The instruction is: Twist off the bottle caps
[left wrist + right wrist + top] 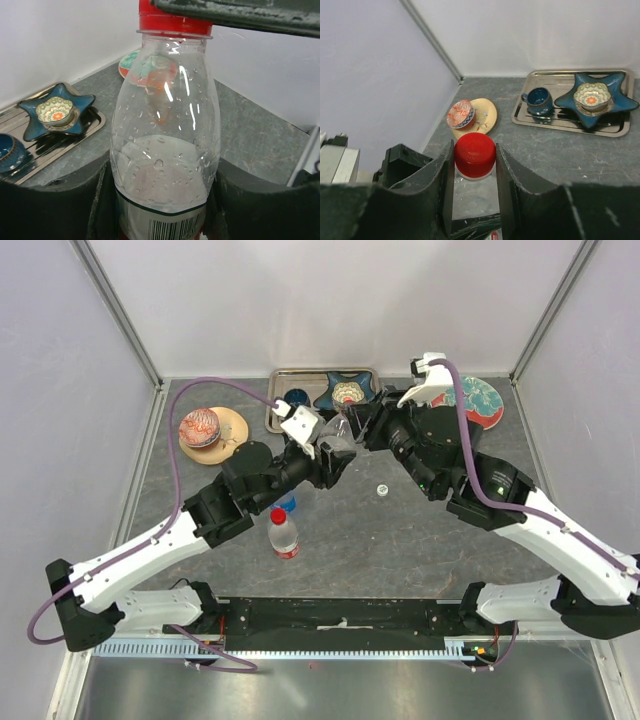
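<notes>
- Closest to the arm bases, a standing bottle (284, 538) with a red-and-white label sits on the bench (400, 540), its red top screwed on, apart from both arms.
- Just behind it, a small blue object (287, 503) peeks out from under the left arm; it is too hidden to tell what it is.
- To the right, a loose white cap (381, 489) lies on the bare bench, near the right arm but not touching it.
- At mid-bench, the left end effector (162, 210) is clamped on the lower body of the held bottle (165, 125), a clear one beaded with droplets, with a pad pressing each side.
- Above it, the right end effector (474, 167) is narrowed onto that bottle's red cap (475, 154), its fingers (445, 185) hugging both sides.
- The two arms meet nose to nose here, and in the top view they cover most of the bottle.
- Behind to the left, a patterned bowl (198, 426) rests on a pale yellow plate (235, 425).
- Farthest back, a metal tray (325, 372) carries a dark blue cup (297, 397) and a star-shaped dish (348, 392). A round patterned plate (478, 402) lies at far right, partly behind the right wrist.
</notes>
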Robot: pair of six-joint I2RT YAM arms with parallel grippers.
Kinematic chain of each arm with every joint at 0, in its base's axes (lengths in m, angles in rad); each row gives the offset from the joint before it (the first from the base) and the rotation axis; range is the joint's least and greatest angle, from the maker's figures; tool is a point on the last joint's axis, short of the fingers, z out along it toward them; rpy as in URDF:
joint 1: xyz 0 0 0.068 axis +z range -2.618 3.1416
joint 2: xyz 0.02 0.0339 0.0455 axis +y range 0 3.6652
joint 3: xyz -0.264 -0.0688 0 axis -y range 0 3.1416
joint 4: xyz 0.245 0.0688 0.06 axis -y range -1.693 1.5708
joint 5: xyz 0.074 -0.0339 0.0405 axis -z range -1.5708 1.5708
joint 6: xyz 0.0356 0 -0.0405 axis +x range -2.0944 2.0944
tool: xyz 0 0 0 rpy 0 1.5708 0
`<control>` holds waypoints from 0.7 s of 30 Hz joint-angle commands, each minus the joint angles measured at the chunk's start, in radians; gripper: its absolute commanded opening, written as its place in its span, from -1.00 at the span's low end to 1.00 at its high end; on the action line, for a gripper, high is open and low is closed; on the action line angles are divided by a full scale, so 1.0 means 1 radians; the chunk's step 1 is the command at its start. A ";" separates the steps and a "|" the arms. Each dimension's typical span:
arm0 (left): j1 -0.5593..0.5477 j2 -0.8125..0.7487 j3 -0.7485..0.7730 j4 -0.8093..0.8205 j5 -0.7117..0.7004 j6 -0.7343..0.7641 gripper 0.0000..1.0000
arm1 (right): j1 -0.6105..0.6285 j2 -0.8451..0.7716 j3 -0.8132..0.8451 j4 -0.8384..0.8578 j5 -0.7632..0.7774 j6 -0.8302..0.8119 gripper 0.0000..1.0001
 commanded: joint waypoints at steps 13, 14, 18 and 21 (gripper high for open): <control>0.233 -0.011 0.102 0.288 1.309 -0.442 0.14 | -0.092 -0.187 -0.113 0.137 -0.900 -0.259 -1.00; 0.237 0.002 0.095 0.333 1.333 -0.480 0.15 | -0.092 -0.187 -0.119 0.150 -0.933 -0.260 -1.00; 0.240 0.045 0.077 0.574 1.430 -0.708 0.15 | -0.092 -0.180 -0.120 0.153 -1.096 -0.272 -1.00; 0.241 0.056 0.056 0.683 1.423 -0.767 0.18 | -0.092 -0.178 -0.120 0.153 -1.182 -0.289 -1.00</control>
